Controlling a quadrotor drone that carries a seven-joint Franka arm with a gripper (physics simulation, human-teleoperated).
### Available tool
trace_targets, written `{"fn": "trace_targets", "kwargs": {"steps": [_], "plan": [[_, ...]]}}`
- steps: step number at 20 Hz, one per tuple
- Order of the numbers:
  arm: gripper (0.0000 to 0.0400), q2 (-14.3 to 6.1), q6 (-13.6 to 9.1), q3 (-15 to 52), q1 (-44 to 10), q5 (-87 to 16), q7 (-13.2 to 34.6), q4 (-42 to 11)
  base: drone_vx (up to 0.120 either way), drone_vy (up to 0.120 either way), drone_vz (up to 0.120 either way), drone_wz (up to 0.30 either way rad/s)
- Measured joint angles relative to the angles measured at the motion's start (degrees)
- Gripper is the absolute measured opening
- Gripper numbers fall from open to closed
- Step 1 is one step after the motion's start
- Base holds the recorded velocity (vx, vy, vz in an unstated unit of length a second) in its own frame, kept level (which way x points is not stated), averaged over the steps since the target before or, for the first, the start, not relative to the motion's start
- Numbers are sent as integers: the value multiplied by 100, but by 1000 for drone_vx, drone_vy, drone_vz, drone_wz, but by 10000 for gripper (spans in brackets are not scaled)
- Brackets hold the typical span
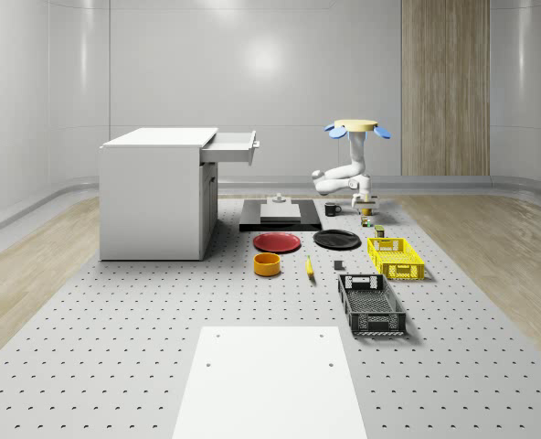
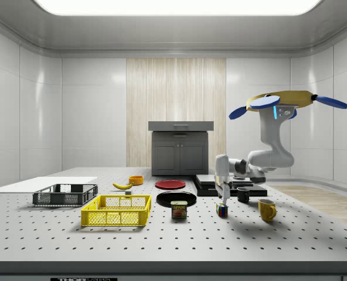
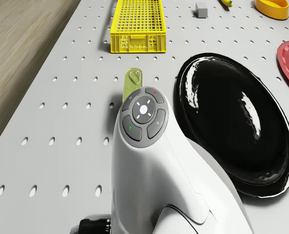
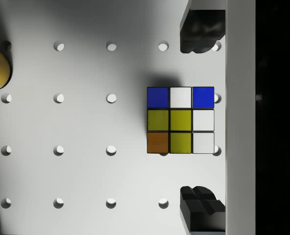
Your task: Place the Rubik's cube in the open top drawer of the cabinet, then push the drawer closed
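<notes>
The Rubik's cube (image 4: 181, 120) lies on the perforated table, its top face showing blue, white, yellow and orange squares. My gripper (image 4: 199, 120) points straight down over it and is open, one dark fingertip (image 4: 199, 32) on each side of the cube, well apart from it. From the side, the gripper (image 2: 224, 198) hangs just above the cube (image 2: 222, 210). The drone (image 1: 355, 126) hovers over the table's far right part in the whole-scene view, above the cube (image 1: 366, 219). The white cabinet (image 1: 156, 192) stands at the back left with its top drawer (image 1: 230, 146) pulled out.
A yellow mug (image 2: 266, 209), a black mug (image 2: 243, 195) and a tin can (image 2: 179, 209) stand close to the cube. A black plate (image 3: 237, 126), red plate (image 1: 277, 241), orange bowl (image 1: 267, 264), yellow crate (image 1: 395, 256) and black crate (image 1: 370, 304) lie nearer the camera.
</notes>
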Motion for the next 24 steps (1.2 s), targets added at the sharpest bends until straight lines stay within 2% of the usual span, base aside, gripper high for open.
{"fn": "trace_targets", "kwargs": {"steps": [4,9,18,21,24], "plan": [[400,-105,99,21,-30,45,28,8,0,0,-100,0],[400,-282,346,-214,-36,-144,12,64,0,0,0,0],[400,-441,656,-419,-286,-339,35,338,0,0,0,0],[364,-491,723,-444,-324,-353,47,372,0,0,0,0],[343,-538,778,-452,-353,-348,61,391,0,0,0,0]]}}
